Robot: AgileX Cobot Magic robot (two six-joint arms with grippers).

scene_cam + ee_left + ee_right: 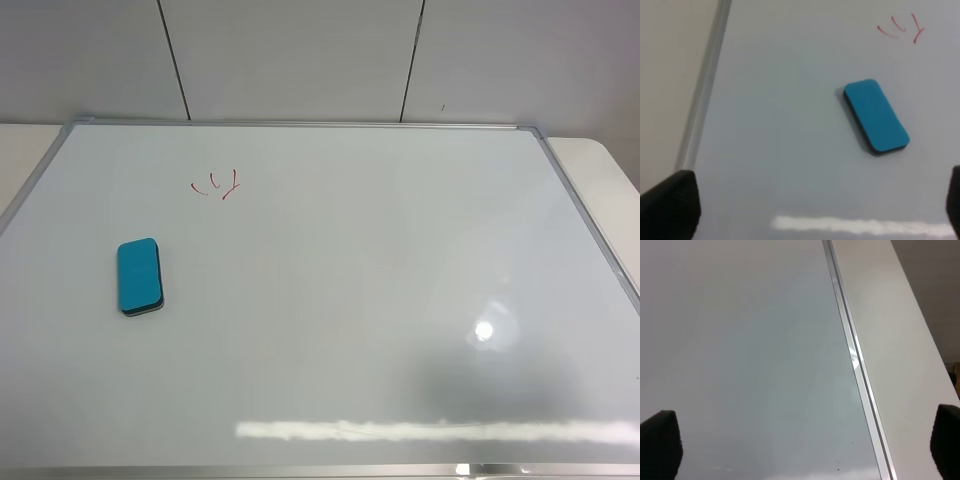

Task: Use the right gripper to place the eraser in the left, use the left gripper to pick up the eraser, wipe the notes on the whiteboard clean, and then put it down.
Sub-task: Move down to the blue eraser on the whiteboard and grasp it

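The teal-blue eraser lies flat on the whiteboard at its left side, felt side down. It also shows in the left wrist view. The red notes are a small scribble on the board beyond the eraser, also in the left wrist view. Neither arm shows in the high view. My left gripper is open and empty, its fingertips wide apart, short of the eraser. My right gripper is open and empty, fingertips spread over the board's right part by the frame.
The board's silver frame runs along its left side, with pale table beyond it. The frame's right side borders a white table strip. A tiled wall stands behind the board.
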